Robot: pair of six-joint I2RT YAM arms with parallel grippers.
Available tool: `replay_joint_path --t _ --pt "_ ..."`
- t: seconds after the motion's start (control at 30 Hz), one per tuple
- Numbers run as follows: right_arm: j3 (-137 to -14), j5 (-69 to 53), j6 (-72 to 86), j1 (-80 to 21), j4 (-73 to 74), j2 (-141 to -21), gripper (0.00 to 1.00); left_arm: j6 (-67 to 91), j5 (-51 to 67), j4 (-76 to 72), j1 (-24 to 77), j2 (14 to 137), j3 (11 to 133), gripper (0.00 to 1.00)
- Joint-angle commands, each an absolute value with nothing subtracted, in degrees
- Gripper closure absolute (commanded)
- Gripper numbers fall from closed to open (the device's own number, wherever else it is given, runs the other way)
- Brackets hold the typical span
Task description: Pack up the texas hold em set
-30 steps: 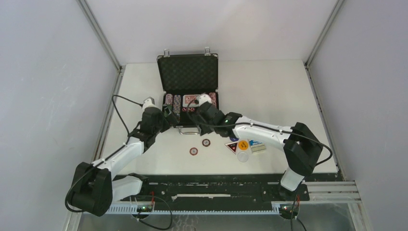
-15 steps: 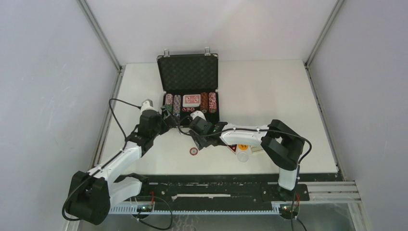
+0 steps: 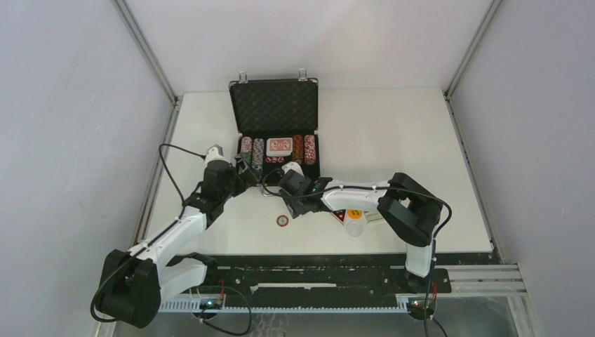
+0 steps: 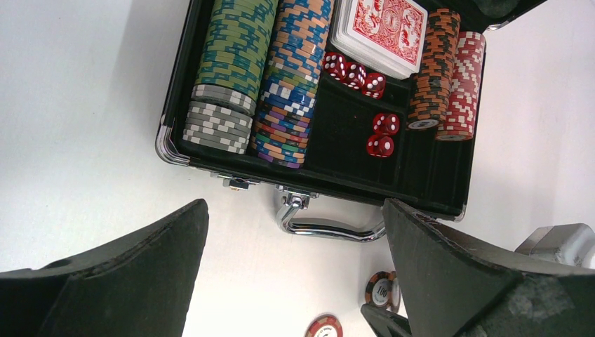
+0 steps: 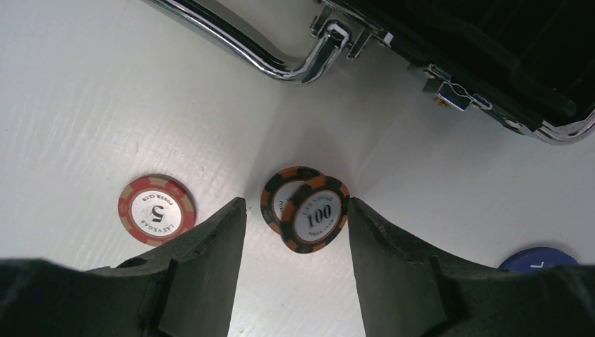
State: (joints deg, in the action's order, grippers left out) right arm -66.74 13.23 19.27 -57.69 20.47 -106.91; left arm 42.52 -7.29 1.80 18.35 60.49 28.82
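Case [image 3: 273,107], lid up, far-middle on table [image 3: 421,140]: chip rows [image 4: 231,70], red deck [image 4: 382,31], 5 dice [image 4: 382,133] packed; outstanding: 2 overlapped 100 chips [image 5: 313,214] straddled by parted right gripper [image 5: 296,210], 1 red chip [image 5: 156,209], buttons [image 3: 354,212]; left gripper [image 4: 295,210] wide, empty.

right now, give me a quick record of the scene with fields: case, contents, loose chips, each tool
case: open, lid up
contents: chip rows, red deck, five red dice
loose chips: two overlapping orange chips, top one marked 100; red chip marked 5 beside them; all lie outside the case, in front of the handle
left tool: open, empty, near the handle
right tool: open, straddling the orange chips, not gripping them
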Motion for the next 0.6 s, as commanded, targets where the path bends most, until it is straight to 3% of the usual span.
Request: replay_joint_path --t 0.0,0.3,0.57 --pt "-65.68 13.59 20.07 -57.24 19.42 -106.76 0.37 42.41 -7.51 0.53 17.93 60.19 27.87 0.02" --pt "-65.04 14.04 19.94 -57.61 19.06 -105.09 0.40 42.34 -7.36 0.36 17.92 60.51 27.88 0.02" --pt "-65.13 13.97 19.67 -57.34 19.37 -106.14 0.48 42.15 -7.69 0.61 17.91 59.54 27.49 0.02"
